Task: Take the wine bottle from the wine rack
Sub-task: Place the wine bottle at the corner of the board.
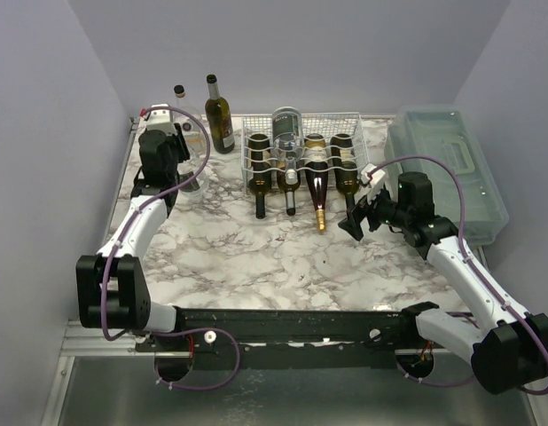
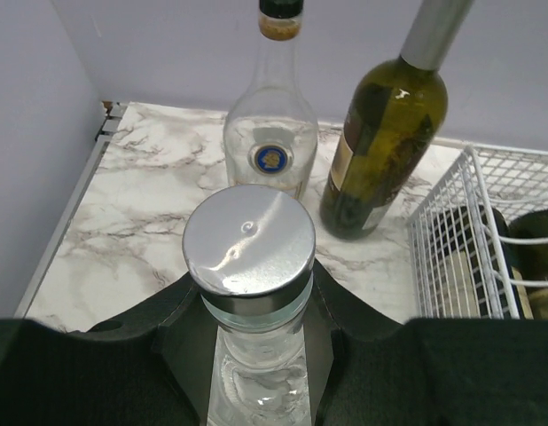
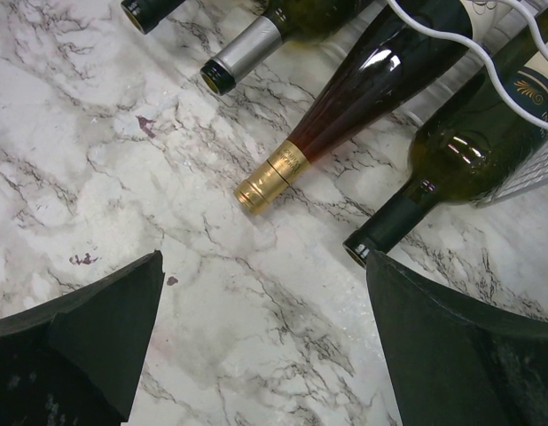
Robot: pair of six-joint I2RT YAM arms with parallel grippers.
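Nearest camera: a silver cap (image 2: 249,238) on a clear bottle (image 2: 256,386) is seen directly under the left wrist camera, between the fingers of the left gripper (image 2: 256,342).
Left gripper: clamped on the clear bottle's neck. The bottle is held upright, left of the wine rack (image 1: 332,122). Whether it rests on the marble table (image 3: 123,133) cannot be told.
Progress: the clear bottle is judged off the rack. A flat-sided bottle (image 2: 272,133) and an olive bottle (image 2: 385,133) stand behind it. Four necks protrude from the lower row and a silver-necked bottle (image 1: 285,124) lies on the upper tier.
Likely target: the green wine bottle (image 3: 460,160) lies in the rightmost lower cradle, neck toward the arms.
Right gripper (image 3: 263,266): spread wide, nothing held. One finger is just beside the green wine bottle's dark mouth; contact cannot be resolved.
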